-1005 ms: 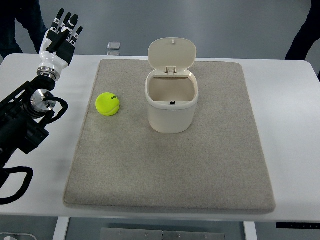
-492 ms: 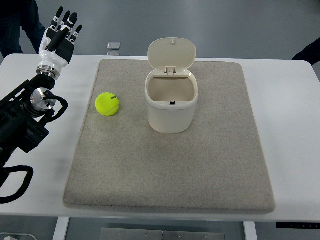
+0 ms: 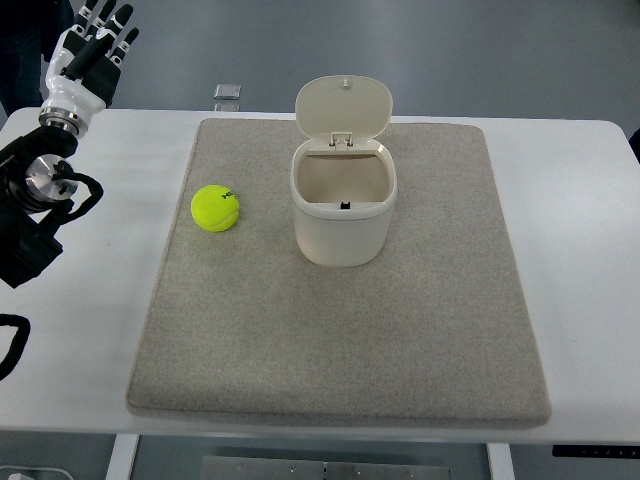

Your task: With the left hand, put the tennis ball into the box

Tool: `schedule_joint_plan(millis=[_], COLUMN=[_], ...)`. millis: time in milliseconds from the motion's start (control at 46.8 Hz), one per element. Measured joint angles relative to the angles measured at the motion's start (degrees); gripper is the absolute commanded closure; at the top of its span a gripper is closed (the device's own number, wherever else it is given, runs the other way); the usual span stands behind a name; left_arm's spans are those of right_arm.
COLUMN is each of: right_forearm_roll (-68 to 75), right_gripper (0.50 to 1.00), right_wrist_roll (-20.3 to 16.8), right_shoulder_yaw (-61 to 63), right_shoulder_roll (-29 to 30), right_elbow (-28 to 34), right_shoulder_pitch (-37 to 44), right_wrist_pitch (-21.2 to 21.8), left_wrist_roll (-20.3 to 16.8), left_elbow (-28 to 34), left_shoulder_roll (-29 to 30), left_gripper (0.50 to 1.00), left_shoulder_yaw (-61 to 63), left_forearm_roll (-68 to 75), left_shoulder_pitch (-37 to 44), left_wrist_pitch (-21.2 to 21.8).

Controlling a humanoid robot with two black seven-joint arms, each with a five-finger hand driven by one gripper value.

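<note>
A: One arm is showing, reaching in from the left edge; its lower part is being cut off by the frame.

B: And the left hand (image 3: 85, 60)?

A: It is hanging past the far left corner of the table (image 3: 90, 300), palm raised, fingers (image 3: 108, 20) pointing away and slightly spread, gripping nothing.

B: Where is the tennis ball (image 3: 215, 208) sitting?

A: It is lying on the grey mat (image 3: 340, 340), left of the box (image 3: 343, 205), well apart from the hand. The box is standing upright, lid (image 3: 344, 106) tipped back, mouth gaping.

B: Further off?

A: A small square object (image 3: 228, 92) is lying beyond the table's far edge, too small to make out. Grey floor (image 3: 480, 50) is stretching behind.
</note>
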Motion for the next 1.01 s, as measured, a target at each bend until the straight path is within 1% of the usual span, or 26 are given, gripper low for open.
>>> schedule_joint_plan(millis=[150,257,406,535,620,749,1005], right_forearm_roll=[0.0,0.0,0.0,0.0,0.0,0.0,0.0], right_gripper=[0.562,0.562,0.562,0.562,0.562,0.562,0.562], right_wrist_roll=[0.0,0.0,0.0,0.0,0.0,0.0,0.0], right_shoulder_yaw=[0.0,0.0,0.0,0.0,0.0,0.0,0.0], right_shoulder_roll=[0.0,0.0,0.0,0.0,0.0,0.0,0.0], right_elbow=[0.0,0.0,0.0,0.0,0.0,0.0,0.0], right_shoulder_pitch=[0.0,0.0,0.0,0.0,0.0,0.0,0.0], right_wrist_pitch=[0.0,0.0,0.0,0.0,0.0,0.0,0.0], left_wrist_roll=[0.2,0.2,0.5,0.5,0.5,0.5,0.4], left_elbow=[0.0,0.0,-0.1,-0.1,0.0,0.2,0.4], left_shoulder_roll=[2.4,4.2,5.5,5.8,6.6,7.5,7.5], left_gripper=[0.51,0.51,0.51,0.51,0.51,0.51,0.51], left_shoulder_yaw=[10.5,15.6,22.4,32.9,39.1,43.1,49.0], left_forearm_roll=[-0.1,-0.1,0.0,0.0,0.0,0.0,2.1], left_shoulder_pitch=[-2.9,-4.8,-7.0,-10.1,-12.6,-15.0,-17.5], left_wrist_pitch=[-0.1,-0.4,-2.7,-4.5,-6.8,-9.8,-11.9])
